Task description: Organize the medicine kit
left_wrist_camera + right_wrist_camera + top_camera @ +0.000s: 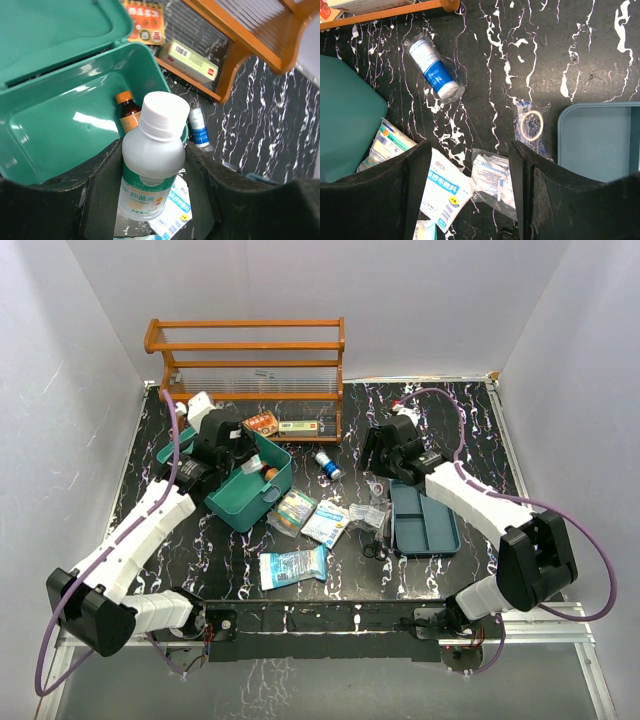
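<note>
Spanning twelve o'clock of the black marbled table (225, 555) stands an orange wooden shelf rack (245, 365). The teal-green rectangular plastic medicine kit box (255, 505), lid open, sits at nine o'clock of centre, and its darker compartmented insert tray (425, 525) lies at three o'clock. The left gripper (150, 200) clamps a white plastic bottle (152, 150) over the open box. The right gripper (470, 190) hangs open and empty above clear sachets (490, 180).
</note>
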{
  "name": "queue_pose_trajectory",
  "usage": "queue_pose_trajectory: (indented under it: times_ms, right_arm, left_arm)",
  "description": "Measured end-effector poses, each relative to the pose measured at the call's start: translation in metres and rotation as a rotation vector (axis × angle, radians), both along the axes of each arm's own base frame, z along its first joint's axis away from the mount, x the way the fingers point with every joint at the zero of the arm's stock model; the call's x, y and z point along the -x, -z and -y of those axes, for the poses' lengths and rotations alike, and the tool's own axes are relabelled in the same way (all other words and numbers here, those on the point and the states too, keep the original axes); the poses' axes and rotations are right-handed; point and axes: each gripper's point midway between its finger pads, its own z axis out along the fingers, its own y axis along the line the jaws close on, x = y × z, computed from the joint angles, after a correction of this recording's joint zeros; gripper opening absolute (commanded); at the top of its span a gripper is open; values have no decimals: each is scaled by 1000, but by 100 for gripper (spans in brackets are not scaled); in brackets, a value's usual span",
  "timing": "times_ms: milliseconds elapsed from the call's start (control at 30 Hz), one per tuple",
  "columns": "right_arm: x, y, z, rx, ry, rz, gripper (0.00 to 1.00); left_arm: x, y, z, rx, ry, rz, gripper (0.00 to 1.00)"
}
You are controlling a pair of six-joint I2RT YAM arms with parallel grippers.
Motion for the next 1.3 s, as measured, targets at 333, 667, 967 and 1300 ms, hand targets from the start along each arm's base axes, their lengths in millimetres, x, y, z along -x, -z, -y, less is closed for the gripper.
queue_pose_trajectory:
  times_ms: [333,667,967,1300]
  right_arm:
    - [3,8,4,57,-7,-67,60]
    - [-9,-6,7,112,-10,-59,60]
    - [-12,2,14,186,-22,-76,61]
    - [-11,2,21,229,-23,-78,61]
  left_arm:
    - [1,49,-20,182,-245,-67,36]
    - [-17,102,-30,241,-360,-166,34]
    - [-29,152,-29,243,-441,-311,34]
    - [-26,160,-8,302,-466,-372,43]
